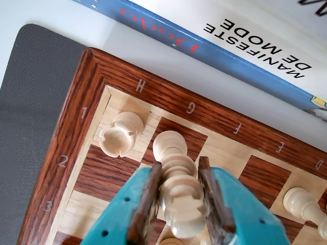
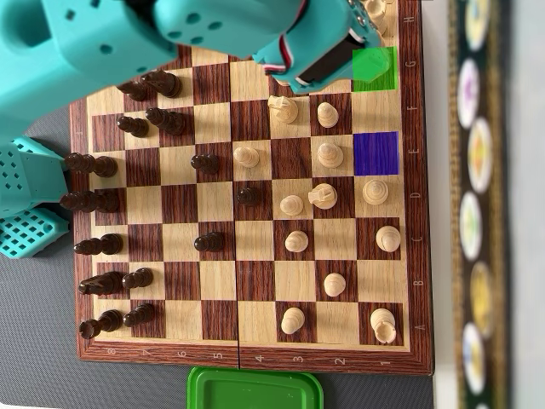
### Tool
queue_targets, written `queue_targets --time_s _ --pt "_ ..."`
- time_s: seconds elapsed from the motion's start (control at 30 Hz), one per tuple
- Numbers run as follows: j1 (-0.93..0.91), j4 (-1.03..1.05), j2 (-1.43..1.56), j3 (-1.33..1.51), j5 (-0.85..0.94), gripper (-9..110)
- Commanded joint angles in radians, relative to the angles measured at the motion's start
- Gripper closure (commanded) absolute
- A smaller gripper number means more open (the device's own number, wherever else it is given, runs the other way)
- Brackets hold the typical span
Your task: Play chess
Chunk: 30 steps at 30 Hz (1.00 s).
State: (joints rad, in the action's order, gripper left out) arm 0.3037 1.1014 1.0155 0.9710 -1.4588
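1. A pale chess piece (image 1: 181, 196) is pinched between the teal gripper's (image 1: 180, 204) fingers (image 1: 145, 201), near the G file of the chessboard (image 1: 76, 132).
2. A white rook (image 1: 120, 133) is seen on H1, the held piece (image 1: 169, 144) beside it.
3. A green square (image 2: 375, 68) and a blue square (image 2: 375, 153) are marked in the overhead view.
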Motion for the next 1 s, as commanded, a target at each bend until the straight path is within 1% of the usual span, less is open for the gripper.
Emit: queue_targets --time_s 0.0,0.83,0.97 --pt "-0.008 -0.011 0.012 -0.035 -0.005 89" --pt "-0.015 -0.003 -0.038 -0.044 0.003 89" --pt "-0.014 -0.003 -0.038 -0.044 0.003 86"
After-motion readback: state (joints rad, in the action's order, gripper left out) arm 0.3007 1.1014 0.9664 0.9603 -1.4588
